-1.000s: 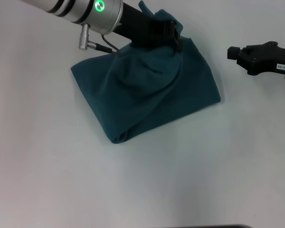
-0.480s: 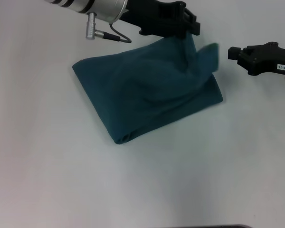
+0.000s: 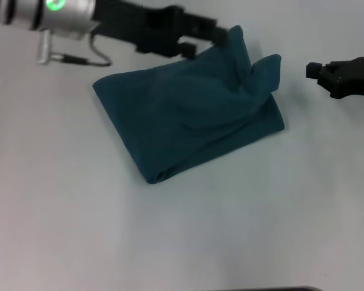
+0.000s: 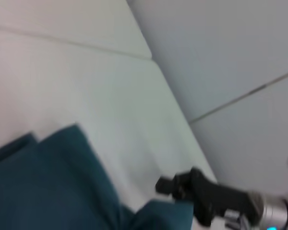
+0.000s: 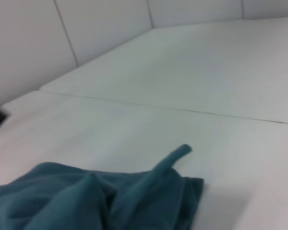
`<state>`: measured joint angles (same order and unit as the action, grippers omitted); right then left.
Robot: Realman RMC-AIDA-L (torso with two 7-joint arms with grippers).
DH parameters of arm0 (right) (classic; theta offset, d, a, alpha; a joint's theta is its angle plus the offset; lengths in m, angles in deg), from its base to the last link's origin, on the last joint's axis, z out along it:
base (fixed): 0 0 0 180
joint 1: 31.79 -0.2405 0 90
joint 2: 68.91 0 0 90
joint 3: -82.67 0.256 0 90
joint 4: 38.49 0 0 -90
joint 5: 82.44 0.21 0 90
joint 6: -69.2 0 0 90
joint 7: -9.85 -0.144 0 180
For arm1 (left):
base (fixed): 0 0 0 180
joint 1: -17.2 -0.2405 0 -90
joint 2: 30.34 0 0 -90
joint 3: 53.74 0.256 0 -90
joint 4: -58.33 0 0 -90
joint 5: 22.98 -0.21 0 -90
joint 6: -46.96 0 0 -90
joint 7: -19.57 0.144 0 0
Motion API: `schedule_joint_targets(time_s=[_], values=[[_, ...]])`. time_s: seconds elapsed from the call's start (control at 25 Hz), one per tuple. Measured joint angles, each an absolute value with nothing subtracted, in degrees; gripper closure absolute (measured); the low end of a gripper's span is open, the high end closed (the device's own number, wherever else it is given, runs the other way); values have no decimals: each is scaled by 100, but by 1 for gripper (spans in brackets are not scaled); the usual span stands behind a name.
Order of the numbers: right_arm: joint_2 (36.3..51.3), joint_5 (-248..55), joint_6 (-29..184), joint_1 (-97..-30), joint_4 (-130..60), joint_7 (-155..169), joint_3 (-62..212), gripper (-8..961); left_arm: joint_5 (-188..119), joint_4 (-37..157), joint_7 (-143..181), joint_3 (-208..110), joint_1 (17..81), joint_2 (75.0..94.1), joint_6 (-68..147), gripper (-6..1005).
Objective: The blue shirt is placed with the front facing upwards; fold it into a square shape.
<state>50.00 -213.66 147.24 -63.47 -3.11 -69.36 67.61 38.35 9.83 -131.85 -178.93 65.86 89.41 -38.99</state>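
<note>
Blue shirt (image 3: pixel 188 124) lies folded mid-surface (image 3: pixel 242 230), far corner peaked up; left gripper (image 3: pixel 221 37) at that peak, opening; right gripper (image 3: pixel 312 71) apart, state unclear.

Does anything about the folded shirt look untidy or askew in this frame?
Yes. The dark teal-blue cotton shirt is a folded bundle, but at its far right corner two loose flaps stick up, crumpled, beside the left gripper. The right gripper is off to the side.

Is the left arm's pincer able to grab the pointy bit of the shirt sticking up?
Probably yes: the left pincer sits beside the blue shirt, at its raised corner.
</note>
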Motion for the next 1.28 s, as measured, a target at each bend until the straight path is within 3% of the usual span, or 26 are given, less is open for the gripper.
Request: schedule_joint_targets(time_s=[0.16, 0.2, 0.32, 0.56, 0.96, 1.28], values=[[4967, -21341, 14695, -6249, -232, -6947, 6780, 874, 3834, 622, -12798, -17929, 6127, 8864, -4408, 363], [4966, -21317, 14675, -6223, -223, -6946, 6784, 874, 3834, 461, -12620, -17937, 5979, 8914, -4448, 339], [4966, -21087, 14555, -6101, -218, -6929, 6797, 872, 3832, 197, -12154, -17951, 5697, 9099, -4183, 140], [4979, -20246, 14370, -5874, -229, -6938, 6813, 870, 3797, 122, -11472, -17929, 5579, 9327, -3389, 61], [5032, -19784, 13863, -5763, -520, -7273, 6983, 865, 3862, 157, -10586, -17969, 5361, 9354, -3377, 65], [4984, -19725, 14793, -5673, -691, -7085, 6935, 862, 4495, 311, -9723, -17930, 5290, 9357, -3753, 65]])
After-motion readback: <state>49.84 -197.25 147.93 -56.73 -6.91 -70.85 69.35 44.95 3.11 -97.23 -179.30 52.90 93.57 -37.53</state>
